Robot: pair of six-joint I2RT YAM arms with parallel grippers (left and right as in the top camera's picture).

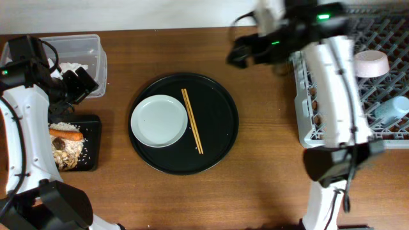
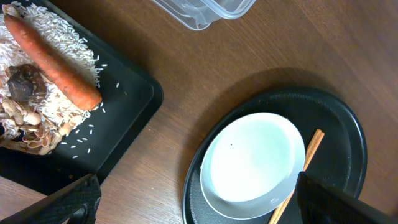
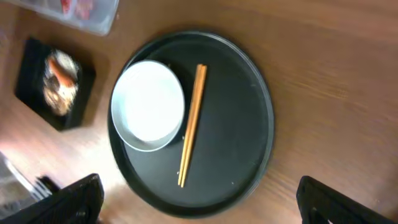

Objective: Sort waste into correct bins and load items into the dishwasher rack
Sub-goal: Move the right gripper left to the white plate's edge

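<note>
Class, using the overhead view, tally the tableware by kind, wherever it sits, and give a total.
Dishes: 2 (pale dish on the round black tray, pale bowl in the rack)
Cups: 1 (light blue cup in the rack)
Chopstick pairs: 1 (chopsticks on the round black tray)
Total: 4

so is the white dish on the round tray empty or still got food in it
Empty: the dish shows a bare pale inside; the chopsticks lie beside it on the tray.

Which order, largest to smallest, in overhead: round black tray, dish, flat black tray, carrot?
1. round black tray
2. dish and flat black tray, about alike; left arm hides part of tray
3. carrot
</note>
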